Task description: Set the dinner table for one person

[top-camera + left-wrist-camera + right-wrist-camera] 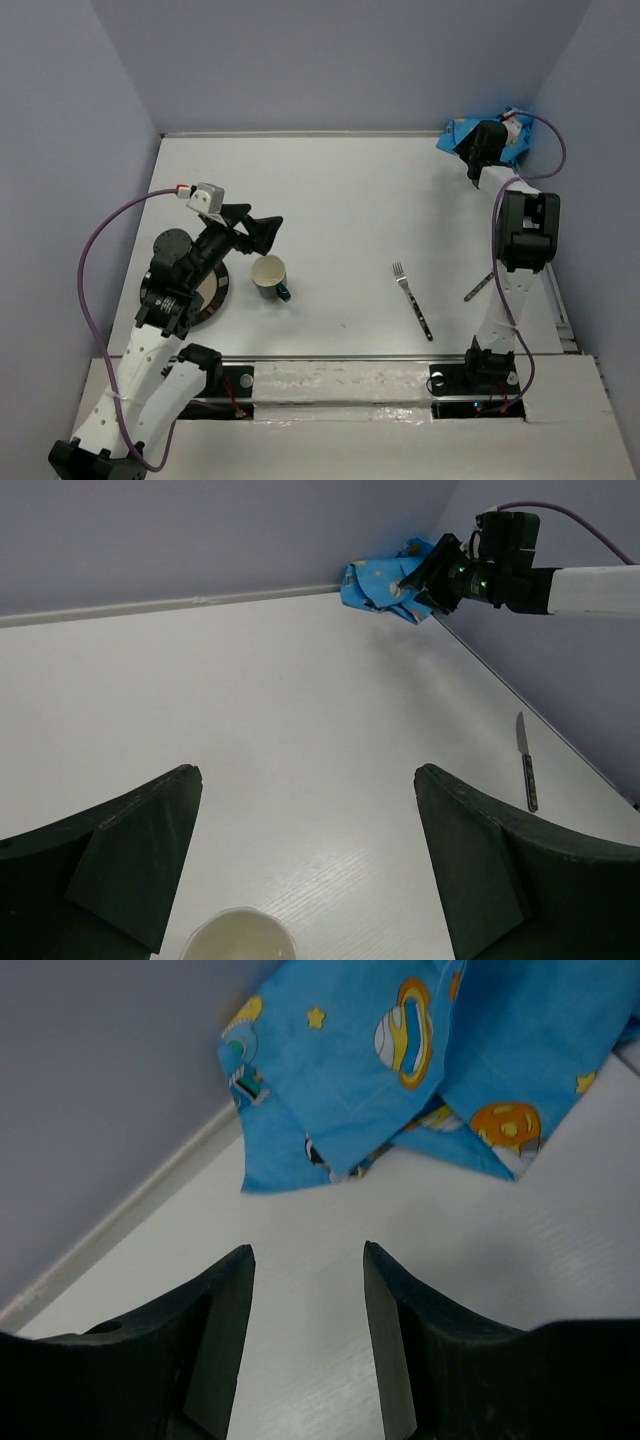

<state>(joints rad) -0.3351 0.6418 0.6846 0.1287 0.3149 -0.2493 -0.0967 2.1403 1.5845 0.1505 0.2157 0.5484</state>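
Dinner table (560, 1260) beneath right gripper (307, 1253)

Lab test booth: bare lavender walls (350, 60) around a white tabletop (350, 200).

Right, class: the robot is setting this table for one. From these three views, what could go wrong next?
1. The open right gripper faces the crumpled blue cloth bunched in the far corner; it may pinch one fold only, or strike the wall.
2. The knife lies near the dinner table's right edge, by the right arm; pulling the cloth back could sweep it off.
3. The open left gripper hangs close by the cup; a careless move might tip it.
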